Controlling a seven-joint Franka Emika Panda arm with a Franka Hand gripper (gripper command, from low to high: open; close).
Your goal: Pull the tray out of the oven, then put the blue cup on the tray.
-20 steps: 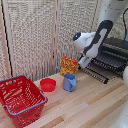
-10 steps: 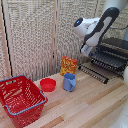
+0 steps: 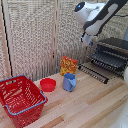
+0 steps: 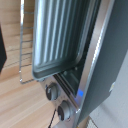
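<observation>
Now the arm has lifted, its gripper (image 3: 88, 42) higher above the oven (image 3: 112, 52) than a moment ago; whether the fingers are spread, I cannot tell. Tray (image 3: 95, 71) sticks out in front. Blue cup (image 3: 69, 82) unmoved on the table (image 3: 95, 107), beside the red bowl (image 3: 48, 84).

Oven (image 3: 112, 54): cut off at exterior view's right | gripper (image 3: 88, 41): blurred, jaws indiscernible | wrist view: blurred

Soft even light; both views blurred, low-resolution.
</observation>
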